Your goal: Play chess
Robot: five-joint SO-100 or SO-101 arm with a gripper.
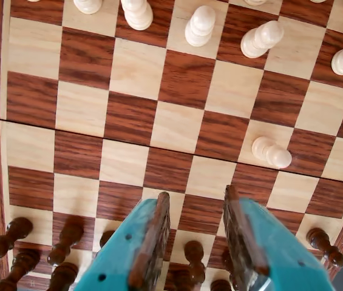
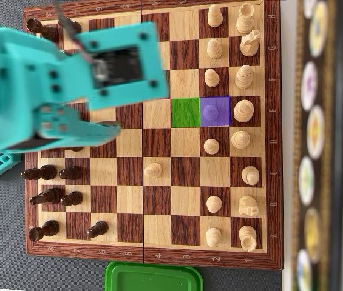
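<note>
One gripper (image 1: 196, 209), teal, jaws parted and empty, above the dark pawns' row (image 1: 193, 251). Beyond, ahead and right of the jaws: advanced white pawn (image 1: 271, 152), upright. Farthest: purple-marked pawn (image 2: 211, 111) beside green square (image 2: 186, 113), overhead view.

A dark grey tabletop (image 2: 1, 254) lies under even light, a green lid (image 2: 153, 277) at its near edge.

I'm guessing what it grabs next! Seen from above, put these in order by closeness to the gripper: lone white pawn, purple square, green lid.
1. Lone white pawn, mid-board, nearest the gripper.
2. Purple square, farther right.
3. Green lid, below the board.
</note>
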